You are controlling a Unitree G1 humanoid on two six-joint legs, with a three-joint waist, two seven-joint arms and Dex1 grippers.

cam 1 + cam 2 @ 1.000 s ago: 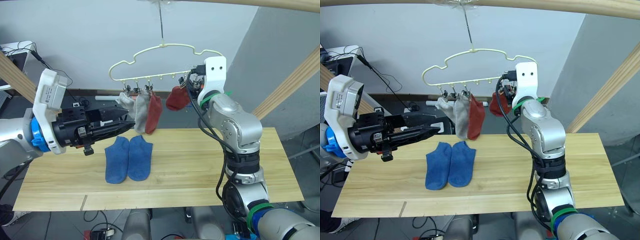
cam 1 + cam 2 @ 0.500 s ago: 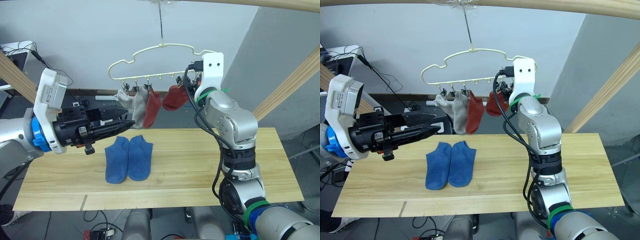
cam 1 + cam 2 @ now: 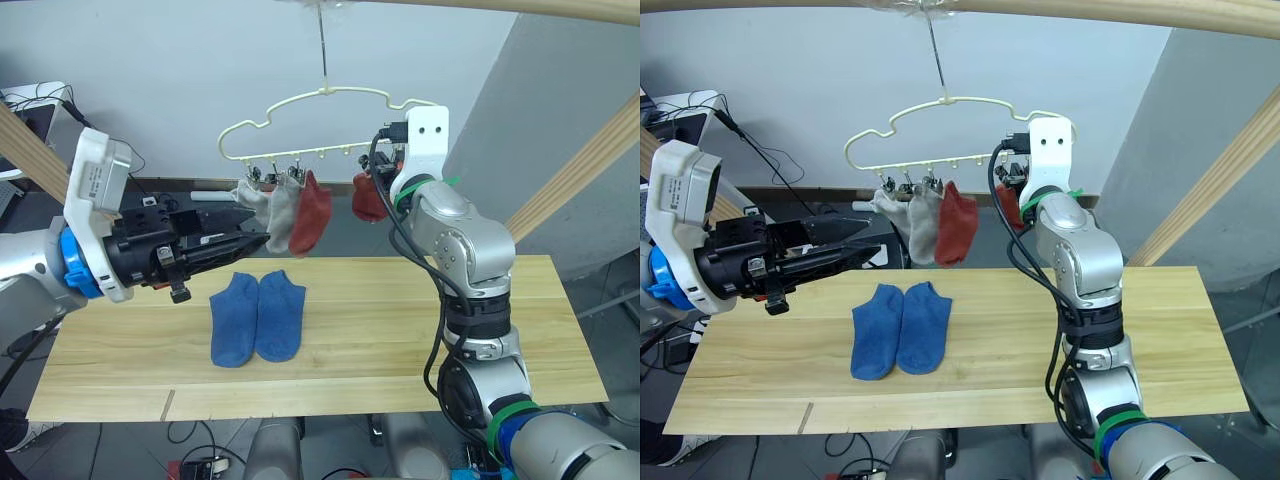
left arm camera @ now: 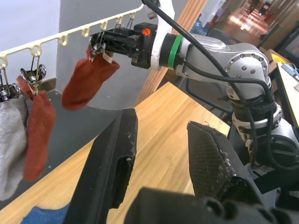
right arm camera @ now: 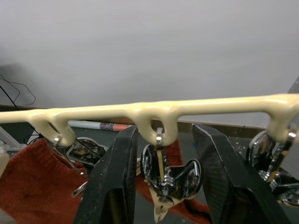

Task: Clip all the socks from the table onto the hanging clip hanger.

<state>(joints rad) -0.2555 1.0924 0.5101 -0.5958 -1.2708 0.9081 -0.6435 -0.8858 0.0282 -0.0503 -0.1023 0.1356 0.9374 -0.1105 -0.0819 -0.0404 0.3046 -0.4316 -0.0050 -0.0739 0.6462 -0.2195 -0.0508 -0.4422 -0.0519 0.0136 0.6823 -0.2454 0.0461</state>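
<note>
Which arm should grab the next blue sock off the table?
Left, probably. The left gripper is open, holds nothing, and hovers well above and left of the two blue socks on the table. The right gripper is up at the clip hanger, its fingers straddling a clip that holds a rust-red sock.

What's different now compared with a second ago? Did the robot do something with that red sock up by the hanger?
The right gripper closed its fingers partway at the clip hanger; the second rust-red sock now hangs from a clip between the open fingers. The hanger swung a little, tilting the other rust-red sock. The left gripper stays open and raised, and the two blue socks lie unmoved on the table.
</note>
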